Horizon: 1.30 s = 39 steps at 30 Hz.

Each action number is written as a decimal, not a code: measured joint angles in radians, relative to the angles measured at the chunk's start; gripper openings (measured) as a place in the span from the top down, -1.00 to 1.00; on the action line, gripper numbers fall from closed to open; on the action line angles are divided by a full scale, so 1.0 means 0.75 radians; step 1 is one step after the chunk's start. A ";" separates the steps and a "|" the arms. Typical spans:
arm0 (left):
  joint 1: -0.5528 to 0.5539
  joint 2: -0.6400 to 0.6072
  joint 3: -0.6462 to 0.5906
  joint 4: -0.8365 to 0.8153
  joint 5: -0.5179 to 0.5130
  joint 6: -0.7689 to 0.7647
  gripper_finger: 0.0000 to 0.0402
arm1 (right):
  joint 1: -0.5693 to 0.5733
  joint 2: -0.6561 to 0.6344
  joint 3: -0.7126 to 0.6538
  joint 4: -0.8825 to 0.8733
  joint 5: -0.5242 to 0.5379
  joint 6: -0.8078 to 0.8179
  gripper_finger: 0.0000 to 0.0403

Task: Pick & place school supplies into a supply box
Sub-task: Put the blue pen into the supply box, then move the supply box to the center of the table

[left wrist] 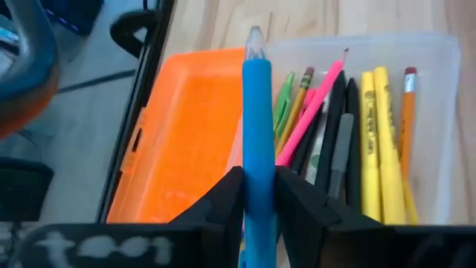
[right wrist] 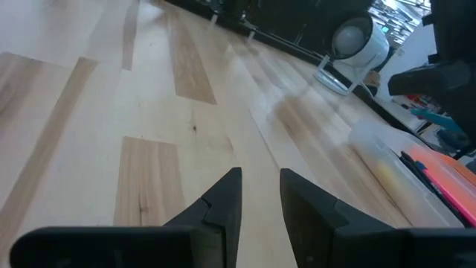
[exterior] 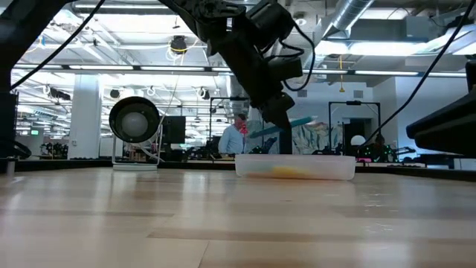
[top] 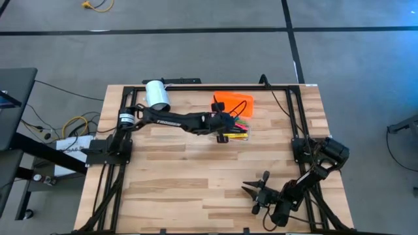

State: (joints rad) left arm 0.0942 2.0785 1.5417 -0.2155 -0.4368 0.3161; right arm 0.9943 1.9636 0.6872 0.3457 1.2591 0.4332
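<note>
My left gripper (top: 230,124) hovers over the supply box, shut on a blue pen (left wrist: 257,126). In the low view the gripper (exterior: 277,123) and the pen (exterior: 291,125) are above the box (exterior: 295,166). The box's clear body (top: 234,136) lies on the table and holds several pens and pencils (left wrist: 357,126): yellow, pink, black, green and orange. Its orange lid (top: 233,104) lies open on the far side of the body. My right gripper (top: 253,191) waits open near the table's near right corner, and its own view shows it (right wrist: 260,195) low over bare wood. My left gripper pinches the blue pen's barrel (left wrist: 258,186) between its two fingers (left wrist: 227,197). The pen runs forward out of the fingers, with its clear tip (left wrist: 254,37) pointing toward the orange lid. It is lifted clear above the box and sits nearly level, slightly tilted, in the low view.
A white cylinder (top: 157,93) lies near the far left corner of the table and shows in the low view (exterior: 134,120). A black frame rail (top: 196,85) runs along the table's far edge. A wide stretch of wood (top: 189,176) separates the two arms.
</note>
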 joint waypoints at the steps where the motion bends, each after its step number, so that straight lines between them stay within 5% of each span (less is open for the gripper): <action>1: 0.008 0.000 0.000 -0.004 0.012 -0.008 0.64 | 0.000 0.000 0.000 0.000 0.000 0.000 0.57; 13: 0.028 0.000 -0.002 -0.088 0.168 -0.014 0.05 | 0.000 -0.077 0.000 0.009 0.006 -0.079 0.57; 39: 0.156 0.003 -0.186 -0.108 0.608 -0.128 0.15 | 0.073 -0.424 0.000 -0.001 0.117 -0.478 0.57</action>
State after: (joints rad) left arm 0.2112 2.0804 1.4021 -0.2962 0.0193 0.2203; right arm 1.0494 1.6459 0.6872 0.3450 1.3465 0.0746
